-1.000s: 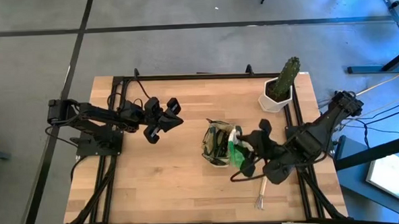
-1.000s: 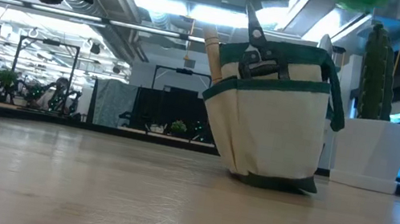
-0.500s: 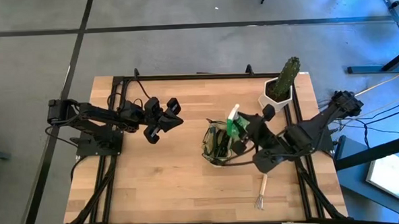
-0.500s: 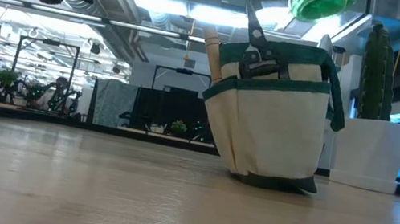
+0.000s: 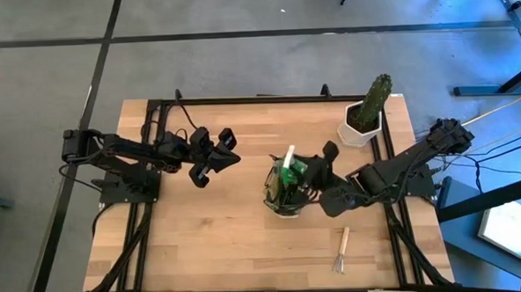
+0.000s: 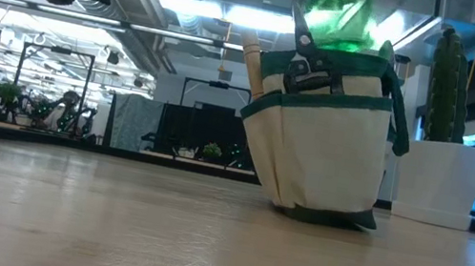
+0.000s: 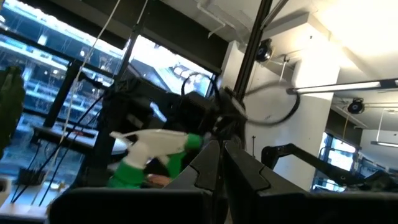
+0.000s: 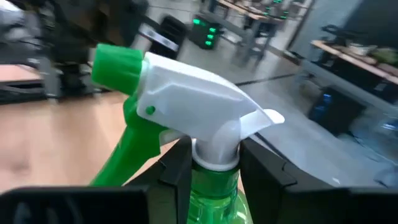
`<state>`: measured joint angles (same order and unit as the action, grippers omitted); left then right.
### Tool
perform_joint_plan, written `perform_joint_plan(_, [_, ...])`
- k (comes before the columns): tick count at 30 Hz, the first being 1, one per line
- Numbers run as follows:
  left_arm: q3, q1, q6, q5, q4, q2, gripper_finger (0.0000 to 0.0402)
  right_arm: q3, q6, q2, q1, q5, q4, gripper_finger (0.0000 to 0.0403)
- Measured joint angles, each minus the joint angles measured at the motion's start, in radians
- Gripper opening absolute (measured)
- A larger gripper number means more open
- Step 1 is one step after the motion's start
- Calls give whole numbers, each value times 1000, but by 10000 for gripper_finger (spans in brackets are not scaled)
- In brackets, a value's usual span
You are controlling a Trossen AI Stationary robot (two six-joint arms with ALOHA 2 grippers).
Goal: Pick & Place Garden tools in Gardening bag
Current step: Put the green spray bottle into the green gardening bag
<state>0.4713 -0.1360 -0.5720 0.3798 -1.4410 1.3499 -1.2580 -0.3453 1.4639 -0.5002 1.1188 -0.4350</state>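
Now | right fingers (image 8: 211,155) grasp spray bottle (image 8: 186,112) | bottle base hidden | left fingers (image 7: 221,168) clenched

Green spray bottle (image 8: 205,180) — white trigger head; bag (image 6: 328,143) — beige, green-trimmed.

A robotics lab or workshop in an open industrial hall: the light wooden-topped table (image 5: 220,218) in its black metal frame stands on grey concrete floor (image 5: 239,63) marked with dark lines. Beyond the table are exposed ceiling ducts (image 6: 188,23), strip lights and more black equipment racks (image 6: 197,117).
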Motion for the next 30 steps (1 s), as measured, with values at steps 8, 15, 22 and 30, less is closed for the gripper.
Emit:
perform_joint_plan(8, [0,19,1,-4,45,0,15,75,185,0,63,-165,226,112])
perform_joint_plan(15, [0,57,10,-4,51,0,15,115,185,-17,64,-188,185,101])
perform_joint_plan(22, [0,84,43,-5,56,0,15,117,110,-68,20,-181,99,62])
perform_joint_plan(30, [0,85,45,-19,58,0,15,116,73,-128,-19,-173,61,55])
